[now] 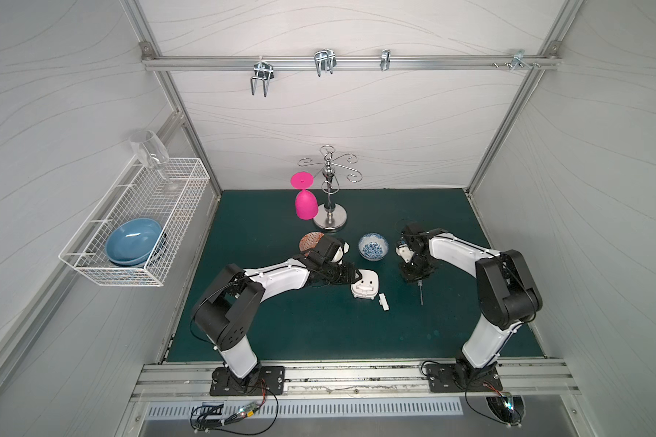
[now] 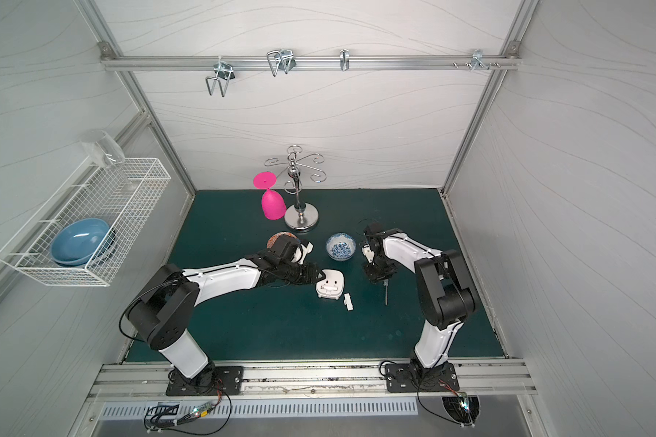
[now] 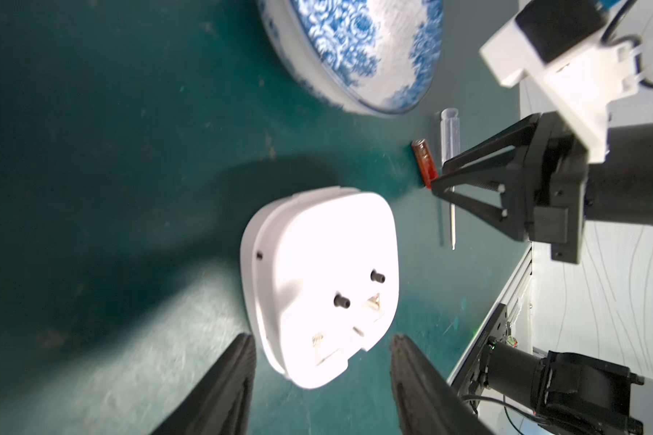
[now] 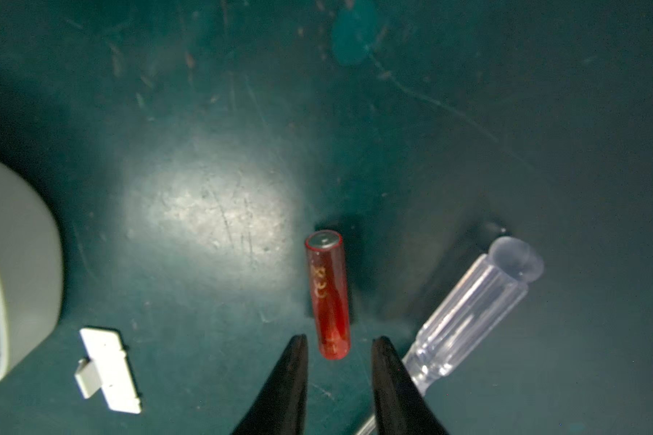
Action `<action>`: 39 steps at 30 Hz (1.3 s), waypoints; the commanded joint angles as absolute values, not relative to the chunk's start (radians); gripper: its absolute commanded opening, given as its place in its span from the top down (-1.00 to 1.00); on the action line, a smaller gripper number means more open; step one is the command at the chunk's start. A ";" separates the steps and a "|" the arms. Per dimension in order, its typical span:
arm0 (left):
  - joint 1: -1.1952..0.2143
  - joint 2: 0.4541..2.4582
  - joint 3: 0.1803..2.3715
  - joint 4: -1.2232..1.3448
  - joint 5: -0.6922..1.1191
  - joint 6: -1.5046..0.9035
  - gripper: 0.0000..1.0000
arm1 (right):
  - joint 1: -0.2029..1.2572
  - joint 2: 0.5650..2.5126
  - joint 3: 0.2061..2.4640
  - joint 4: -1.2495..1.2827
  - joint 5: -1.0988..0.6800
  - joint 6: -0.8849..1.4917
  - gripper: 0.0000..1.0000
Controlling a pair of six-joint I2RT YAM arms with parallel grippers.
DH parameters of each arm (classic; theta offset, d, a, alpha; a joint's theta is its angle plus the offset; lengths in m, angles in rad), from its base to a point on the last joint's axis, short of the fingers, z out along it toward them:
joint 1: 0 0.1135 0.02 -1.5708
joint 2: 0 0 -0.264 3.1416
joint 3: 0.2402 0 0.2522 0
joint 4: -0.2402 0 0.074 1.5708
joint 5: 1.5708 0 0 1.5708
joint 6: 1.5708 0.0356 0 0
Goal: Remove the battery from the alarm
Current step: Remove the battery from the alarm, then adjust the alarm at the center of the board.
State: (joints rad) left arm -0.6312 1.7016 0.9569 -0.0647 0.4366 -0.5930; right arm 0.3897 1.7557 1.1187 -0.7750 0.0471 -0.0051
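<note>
On the green desk point(image 1: 319, 333), the white alarm point(image 3: 317, 278) is lying face down with its battery slot uncovered, and the left end effector point(image 3: 321, 339) is straddling its near edge, fingers spread and gripping nothing. Apart from the alarm, the red battery point(image 4: 327, 293) is lying flat on the desk just beside a clear-handled screwdriver point(image 4: 472, 316). The right end effector point(image 4: 340, 338) is hovering partly open around one end of the battery, not holding it.
</note>
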 commanded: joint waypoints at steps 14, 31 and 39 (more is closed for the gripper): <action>-0.548 1.552 0.823 -0.043 0.425 -0.631 -0.24 | 0.557 1.630 1.008 -0.527 -0.298 0.281 -0.72; -0.442 1.299 0.638 -0.133 0.408 -0.628 -0.34 | 0.764 1.912 1.371 -0.544 -0.259 0.146 -0.81; -0.442 1.447 0.756 -0.126 0.434 -0.542 -0.31 | 0.766 1.679 1.171 -0.542 -0.254 0.219 -0.91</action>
State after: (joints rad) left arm -0.4458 1.3987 0.6811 -0.1440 0.4191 -0.6003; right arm 0.7635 1.7691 1.2301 -0.5247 -0.2409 0.1860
